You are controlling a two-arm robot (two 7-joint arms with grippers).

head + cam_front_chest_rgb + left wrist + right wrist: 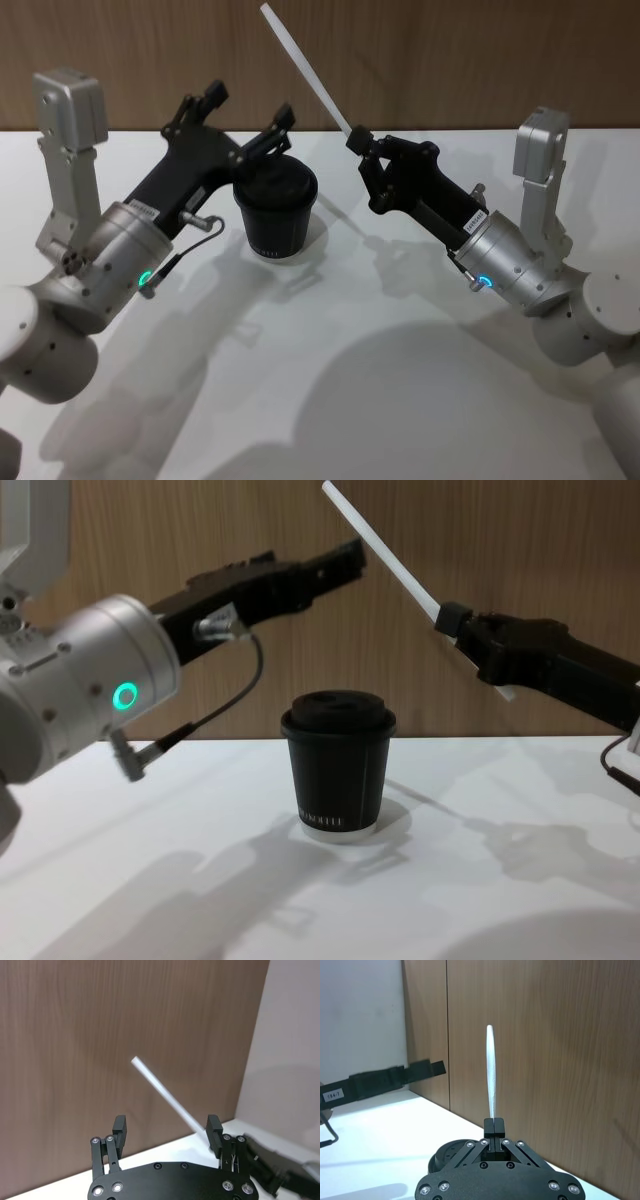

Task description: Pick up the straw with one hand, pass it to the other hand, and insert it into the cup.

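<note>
My right gripper (357, 138) has its fingers closed on the tilted straw (305, 68); my left gripper (247, 106) hovers over the cup (275, 215), fingers open.

left pincer (248, 105): raised, fingers spread | right pincer (356, 135): raised, fingers pinched together

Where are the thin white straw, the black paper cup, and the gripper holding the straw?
Thin white straw (308, 72): head view, mid-shaft.
Black paper cup (338, 770): chest view, side wall.
Right gripper (493, 1124): right wrist view, between fingertips shut on the straw.
</note>
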